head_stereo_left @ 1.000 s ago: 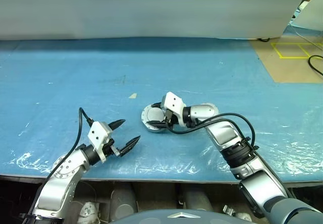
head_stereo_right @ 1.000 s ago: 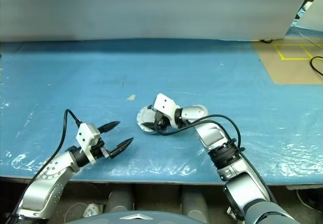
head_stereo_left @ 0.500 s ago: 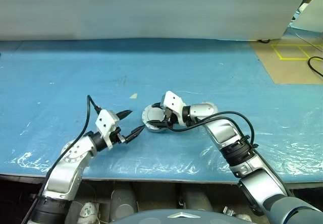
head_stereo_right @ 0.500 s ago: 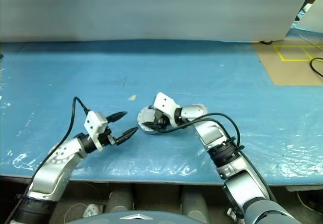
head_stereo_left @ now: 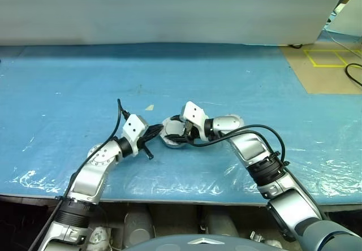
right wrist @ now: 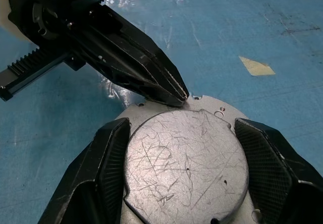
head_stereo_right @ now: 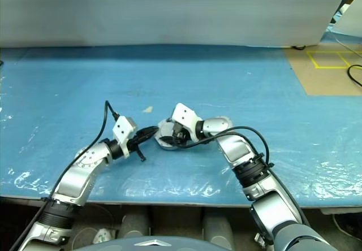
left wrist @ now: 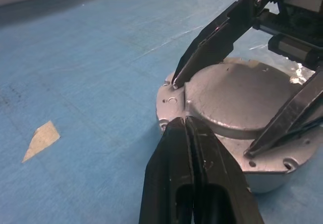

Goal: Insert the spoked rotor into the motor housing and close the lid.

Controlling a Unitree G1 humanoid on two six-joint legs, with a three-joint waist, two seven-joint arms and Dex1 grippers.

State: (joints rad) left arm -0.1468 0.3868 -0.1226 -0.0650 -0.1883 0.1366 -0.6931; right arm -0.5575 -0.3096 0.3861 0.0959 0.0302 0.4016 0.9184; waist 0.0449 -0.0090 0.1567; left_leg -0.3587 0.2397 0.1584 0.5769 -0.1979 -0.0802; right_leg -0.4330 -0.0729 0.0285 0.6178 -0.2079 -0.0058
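A broad blue plastic-covered surface (head_stereo_left: pixel 85 81) fills the frame, backed by a pale wall along the top, with brown floor and yellow tape lines (head_stereo_left: pixel 328 56) in the upper right corner. Its near edge runs along the bottom of the frame; most of the sheet lies bare — wide open room to the left, right and behind the work.

Just below centre sits the motor housing (right wrist: pixel 186 158), a short round silver-grey metal drum with a flanged rim and a scratched flat face turned up. What lies within it cannot be seen.

The right gripper (right wrist: pixel 184 168) reaches in from the right, its black fingers (right wrist: pixel 108 153) spread wide, one on each side of the drum's raised disc, close against its sides. The left gripper (left wrist: pixel 187 125) comes from the lower left with its fingers pressed together, holding nothing, the joined tips at the drum's flange on its left edge.

A small pale scrap of tape (head_stereo_left: pixel 149 107) lies flat on the sheet just up and left of the drum.
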